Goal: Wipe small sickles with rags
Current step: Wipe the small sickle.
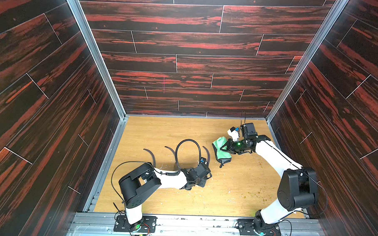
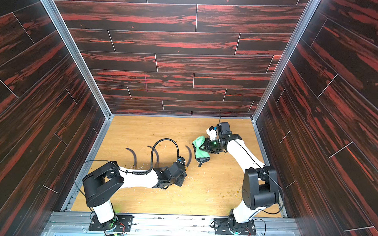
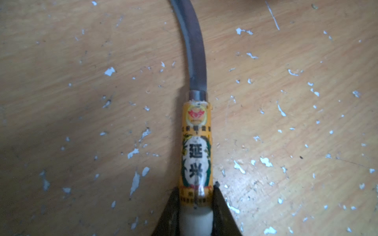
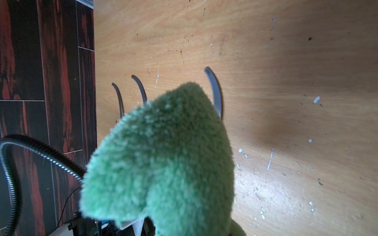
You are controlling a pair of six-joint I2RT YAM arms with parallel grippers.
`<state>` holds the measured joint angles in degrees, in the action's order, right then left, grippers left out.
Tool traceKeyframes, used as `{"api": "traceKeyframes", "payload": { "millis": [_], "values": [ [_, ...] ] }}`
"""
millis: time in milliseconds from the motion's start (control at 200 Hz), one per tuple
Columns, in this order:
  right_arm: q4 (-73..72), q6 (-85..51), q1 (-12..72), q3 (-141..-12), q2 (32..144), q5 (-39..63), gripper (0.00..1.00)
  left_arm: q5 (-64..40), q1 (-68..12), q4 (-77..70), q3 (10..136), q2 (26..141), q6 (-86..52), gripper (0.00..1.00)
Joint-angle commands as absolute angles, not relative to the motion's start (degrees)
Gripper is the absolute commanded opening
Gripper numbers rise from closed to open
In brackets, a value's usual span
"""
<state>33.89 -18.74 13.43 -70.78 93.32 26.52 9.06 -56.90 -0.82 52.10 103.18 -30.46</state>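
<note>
Your left pincer (image 3: 195, 201) is clamped on the handle of a sickle (image 3: 196, 155). One finger sits on each side, at the lower edge of the yellow label (image 3: 196, 130). In both top views this grip sits just toward 6 o'clock of the tabletop (image 1: 161, 130) centre, and the blade (image 1: 208, 154) runs from it toward 12 o'clock. I can't tell whether the sickle has left the wood.

The other two sickles (image 1: 150, 154) (image 1: 171, 150) lie at about 9 to 10 o'clock from the held one, apart from it, with their blades curving the same way. The left arm's black cable hose (image 1: 188, 141) loops over the nearer of them.

Farther out, at about 2 o'clock from the held handle, your right pincer (image 1: 226, 146) is closed on the green rag (image 1: 219, 143). One fold sticks out ahead of it and the trimmed end hangs down, near the blade but not touching.

What to watch for:
- The glossy label gives a slippery hold, and the long blade acts as a lever. Press hard with the rag near the tip and the sickle may twist or slide out of the grip.
- The fluffy pile or the hanging trim may catch on the point or the edge and be dragged out of the right pincer.
- Swing the left arm wide and the hose may sweep the sickle lying beneath it.
</note>
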Motion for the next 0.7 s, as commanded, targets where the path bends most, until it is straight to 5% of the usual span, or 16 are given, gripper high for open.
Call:
{"api": "traceKeyframes", "payload": {
  "millis": [0, 691],
  "values": [
    [36.2, -17.0, 13.7, -72.2, 95.2, 27.9, 0.00, 5.9, -56.9, 1.9, 50.2, 103.7, -29.3, 0.09],
    [34.0, -17.8, 26.4, -69.8, 107.4, 23.9, 0.00, -0.5, -58.2, 0.0, 38.6, 95.2, -28.4, 0.01]
  ]
}}
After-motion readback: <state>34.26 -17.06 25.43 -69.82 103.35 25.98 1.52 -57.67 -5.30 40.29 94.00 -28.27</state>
